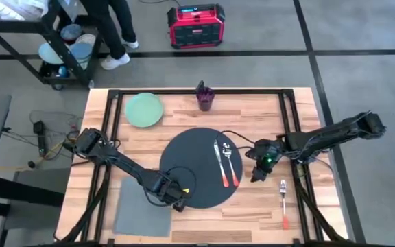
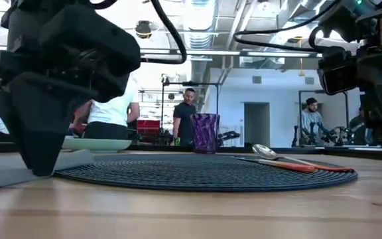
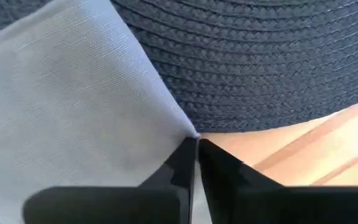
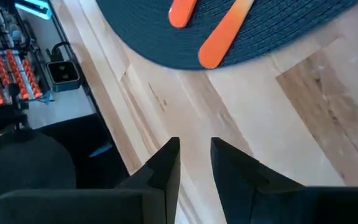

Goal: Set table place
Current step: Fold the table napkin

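Across the table (image 1: 252,110) everything is spread for one setting, and I work down from the biggest piece. At its middle lies the place (image 1: 197,168), a round dark woven mat, put there as the base the rest gathers on. Off its lower-left edge sits the grey napkin (image 1: 141,206), flat on the wood, its corner just meeting the mat's rim. My left claw (image 3: 196,144) is down at that corner with both fingers pressed together on the napkin's tip, I judge so the cloth can be dragged or squared beside the mat. The green plate (image 1: 144,109) waits well apart at the far left, and nothing lies on it. Beyond the mat stands the purple cup (image 1: 205,97); I cannot tell whether anything is in it. On the mat's right half rest a knife (image 1: 221,165) and a spoon (image 1: 230,165), side by side with orange handles. My right claw (image 4: 194,152) hovers just off the mat's right edge, fingers slightly parted and gripping nothing. Near it the fork (image 1: 284,202) lies on bare wood, not yet set.
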### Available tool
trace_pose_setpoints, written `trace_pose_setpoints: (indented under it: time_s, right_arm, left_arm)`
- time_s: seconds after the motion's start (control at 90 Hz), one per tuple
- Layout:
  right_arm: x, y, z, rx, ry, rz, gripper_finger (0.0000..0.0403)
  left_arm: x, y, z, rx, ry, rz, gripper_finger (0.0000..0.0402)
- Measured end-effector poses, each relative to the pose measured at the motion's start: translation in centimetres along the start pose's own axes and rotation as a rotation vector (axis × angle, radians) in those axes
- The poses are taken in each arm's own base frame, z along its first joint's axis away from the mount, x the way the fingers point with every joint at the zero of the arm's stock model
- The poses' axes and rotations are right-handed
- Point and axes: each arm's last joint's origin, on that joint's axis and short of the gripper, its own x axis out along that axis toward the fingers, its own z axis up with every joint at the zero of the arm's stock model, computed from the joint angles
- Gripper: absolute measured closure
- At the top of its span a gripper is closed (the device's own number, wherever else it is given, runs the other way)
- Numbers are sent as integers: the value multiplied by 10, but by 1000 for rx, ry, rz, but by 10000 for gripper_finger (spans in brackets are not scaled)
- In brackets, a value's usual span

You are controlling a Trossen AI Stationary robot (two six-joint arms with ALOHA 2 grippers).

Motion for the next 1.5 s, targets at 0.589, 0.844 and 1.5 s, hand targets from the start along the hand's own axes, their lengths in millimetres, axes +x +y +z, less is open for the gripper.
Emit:
trace_pose_setpoints:
  time_s: [0.589,0.844,1.5]
  right_arm:
    - [0,0,0,-5,3,-3,326]
    - [0,-2,-1,1,11,-15,326]
    - [1,-3,-4,-13,38,-24,326]
  left_arm:
    - [-55,-11,-1,95,4,185,401]
    - [-67,-7,-21,83,45,206,401]
    - [-85,-4,-73,23,-4,109,401]
